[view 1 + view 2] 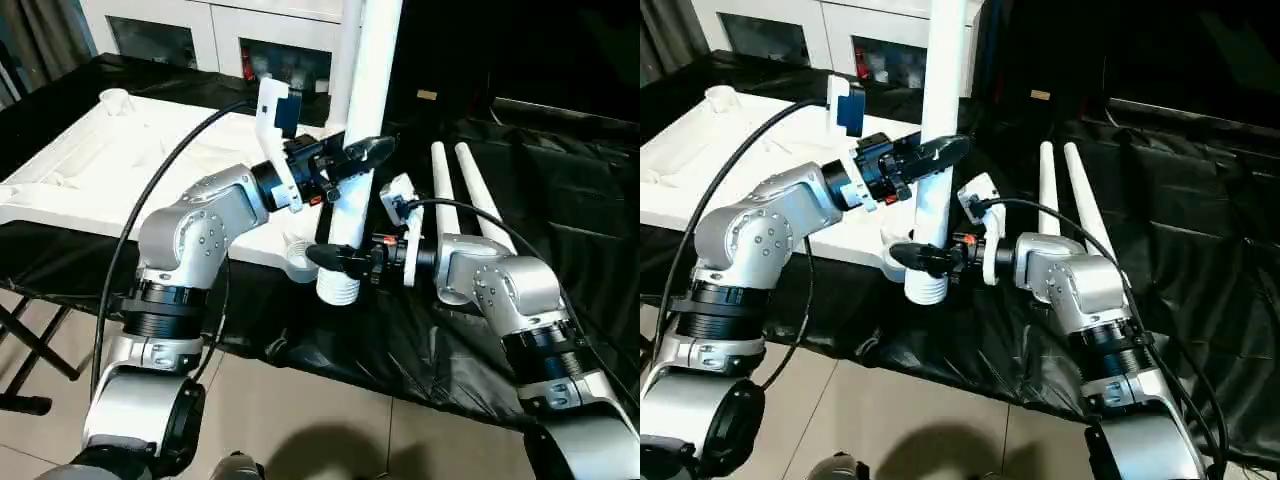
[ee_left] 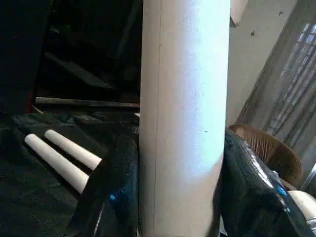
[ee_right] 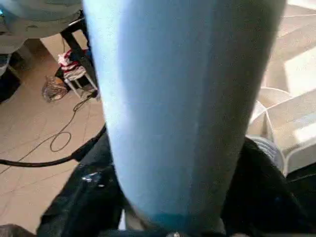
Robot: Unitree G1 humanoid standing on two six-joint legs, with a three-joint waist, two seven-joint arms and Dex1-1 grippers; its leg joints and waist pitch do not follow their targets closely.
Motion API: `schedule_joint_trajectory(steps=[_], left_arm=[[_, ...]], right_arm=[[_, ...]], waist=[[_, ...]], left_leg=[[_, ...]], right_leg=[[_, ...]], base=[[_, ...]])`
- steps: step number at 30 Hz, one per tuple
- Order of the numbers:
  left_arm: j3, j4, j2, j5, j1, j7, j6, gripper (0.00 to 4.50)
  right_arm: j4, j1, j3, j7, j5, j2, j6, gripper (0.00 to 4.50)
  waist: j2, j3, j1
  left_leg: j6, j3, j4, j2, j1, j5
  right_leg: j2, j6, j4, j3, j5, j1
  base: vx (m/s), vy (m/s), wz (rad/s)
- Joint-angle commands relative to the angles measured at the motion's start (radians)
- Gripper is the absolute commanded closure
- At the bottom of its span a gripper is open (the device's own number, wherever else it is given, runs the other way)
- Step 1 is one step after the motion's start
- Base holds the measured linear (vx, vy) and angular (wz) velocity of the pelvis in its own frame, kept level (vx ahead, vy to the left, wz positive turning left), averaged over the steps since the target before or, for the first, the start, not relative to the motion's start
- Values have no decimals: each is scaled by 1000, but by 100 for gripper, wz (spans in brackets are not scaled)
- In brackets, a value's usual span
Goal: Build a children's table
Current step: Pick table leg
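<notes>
On the left of the black-draped work surface (image 1: 560,210) lies the white plastic rectangular tabletop (image 1: 110,150), underside up, its moulded ribs showing and a rounded socket at the far corner (a second socket sits at the near right corner, just beside the foot of the standing leg). The plastic looks smooth and matte; the cloth under it is crinkled and faintly glossy.

Reaching in from that side, the left gripper (image 1: 352,158) has its two black fingers (image 2: 111,197) clamped on either side of a long white tapered tube leg (image 1: 368,90), which stands upright at the tabletop's near right corner. The fingers are partly spread, pressed against the tube's smooth round wall, gripping it about midway up its visible length. The leg's lower end carries a ridged, threaded-looking collar just above the cloth.

Lower on the same leg, the right gripper (image 1: 338,260) comes in from the right, its black fingers (image 3: 89,197) straddling the tube near the collar, close against its sides; whether they actually press on it I cannot tell.

Further right, two more white tapered tube legs (image 1: 470,195) lie flat on the black cloth, side by side and nearly touching, well apart from the standing one. With another upright just behind the gripped one, that makes four legs counted in all.

Behind the tabletop stands a white cabinet with glass doors (image 1: 200,35).
</notes>
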Motion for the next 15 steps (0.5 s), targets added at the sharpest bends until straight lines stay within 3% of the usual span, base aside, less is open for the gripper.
schedule_joint_trajectory(steps=[1, 5, 8, 12, 15], left_arm=[[-10, -5, -2, -4, -8, -9, 10, 270], [-8, -3, -3, -7, -10, -6, 13, 270], [0, 13, -7, 14, -16, 21, -11, 200], [13, 18, -14, 9, -21, 22, -32, 191], [54, 19, -36, 16, -25, 64, -115, 159]], right_arm=[[-3, 0, -9, -13, -7, -13, -7, 224], [-1, -1, -10, -14, -6, -13, -6, 249], [0, -2, -14, -22, -6, -7, -9, 256], [-5, 1, -22, -30, -5, 2, -18, 258], [-12, 7, -62, -66, 10, 27, -46, 259]], waist=[[11, -92, -3], [10, -92, -3], [10, -92, -3], [14, -92, -3], [19, -93, -3]], left_leg=[[-9, -2, -55, 17, 9, -133], [-9, -2, -55, 17, 9, -133], [-10, -2, -55, 17, 10, -138], [-14, -3, -55, 17, 10, -140], [-17, -4, -55, 17, 8, -147]], right_leg=[[-74, -168, -70, 49, -111, 68], [-74, -171, -69, 49, -107, 69], [-75, -166, -72, 49, -124, 69], [-74, -168, -71, 49, -114, 68], [-76, -172, -72, 49, -102, 70]], base=[[0, 0, 0], [0, 0, 0], [0, 0, 0], [0, 0, 0], [0, 0, 0]])
